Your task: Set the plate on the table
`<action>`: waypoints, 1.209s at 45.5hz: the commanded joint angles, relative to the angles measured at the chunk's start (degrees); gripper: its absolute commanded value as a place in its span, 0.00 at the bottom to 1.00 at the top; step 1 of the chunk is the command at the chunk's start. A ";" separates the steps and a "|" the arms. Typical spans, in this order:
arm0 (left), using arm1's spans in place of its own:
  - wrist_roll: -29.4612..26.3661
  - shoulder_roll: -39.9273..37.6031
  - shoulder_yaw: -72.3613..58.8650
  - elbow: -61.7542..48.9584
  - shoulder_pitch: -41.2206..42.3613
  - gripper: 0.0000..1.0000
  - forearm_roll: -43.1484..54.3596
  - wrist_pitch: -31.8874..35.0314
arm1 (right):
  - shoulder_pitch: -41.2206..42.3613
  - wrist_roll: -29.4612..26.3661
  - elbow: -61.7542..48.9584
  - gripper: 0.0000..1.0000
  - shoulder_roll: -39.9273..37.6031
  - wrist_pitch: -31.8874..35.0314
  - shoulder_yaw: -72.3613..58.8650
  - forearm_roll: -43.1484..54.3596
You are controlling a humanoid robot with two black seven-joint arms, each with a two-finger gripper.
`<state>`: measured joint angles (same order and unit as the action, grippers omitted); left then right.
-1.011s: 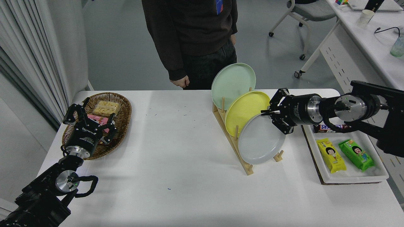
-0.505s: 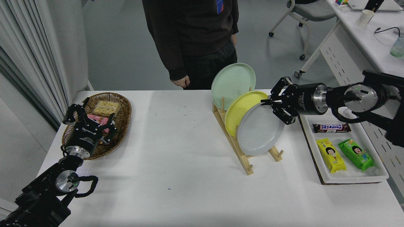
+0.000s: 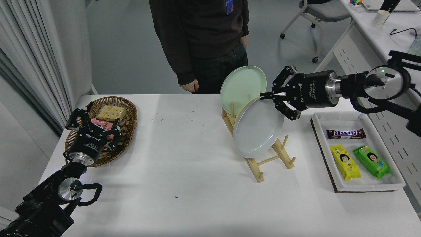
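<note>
Where jaws meet, plate (image 3: 256, 128) rim

Past my table the grey floor (image 3: 131, 49) runs back. A pale curtain (image 3: 29, 59) hangs left of it. On its right side stands a white desk (image 3: 371, 56) with a perforated panel, and left of that desk a wheeled office chair (image 3: 315, 13).
</note>
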<state>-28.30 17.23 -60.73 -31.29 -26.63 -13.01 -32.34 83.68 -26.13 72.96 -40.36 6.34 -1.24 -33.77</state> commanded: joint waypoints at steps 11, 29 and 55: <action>0.00 0.00 0.00 0.00 0.00 0.98 0.00 0.00 | 2.54 -2.96 1.48 0.00 -1.30 -0.18 -0.08 -8.77; 0.00 0.00 0.00 0.00 0.00 0.98 0.00 0.00 | 5.71 -7.53 1.39 0.00 -1.30 -1.76 -0.17 -17.03; 0.00 0.00 0.00 0.00 0.00 0.98 0.00 0.00 | 6.85 -7.09 1.39 0.00 1.60 -6.77 0.45 -16.42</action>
<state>-28.30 17.23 -60.73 -31.29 -26.63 -13.01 -32.34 90.62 -33.14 74.43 -40.05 2.63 -1.11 -50.25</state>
